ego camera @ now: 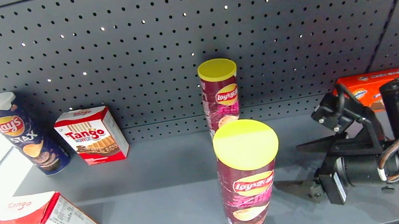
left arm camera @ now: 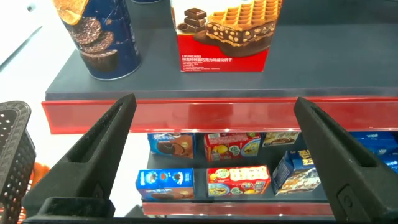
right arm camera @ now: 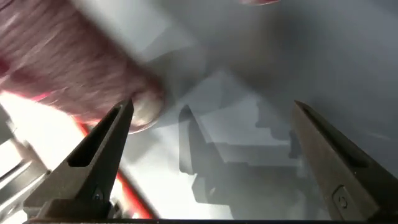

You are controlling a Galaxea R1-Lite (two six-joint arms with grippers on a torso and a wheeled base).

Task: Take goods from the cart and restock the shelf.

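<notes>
On the shelf (ego camera: 156, 193), toward the front edge, the maroon chip can (ego camera: 249, 185) stands upright, long axis vertical, with a second can (ego camera: 220, 96) behind it. My right gripper (ego camera: 287, 167) sits just to the can's right, jaws spread wide and empty, the near fingertip close beside it. The left gripper (left arm camera: 214, 106) is spread too, out in front of the red lip (left arm camera: 62, 118). The right arm's the nearer one, so I'd back it out sideways, away from the can, to avoid tipping it.

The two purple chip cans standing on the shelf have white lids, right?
Not white. The head view shows yellow lids on the front purple chip can and the back purple chip can, both standing on the shelf.
</notes>
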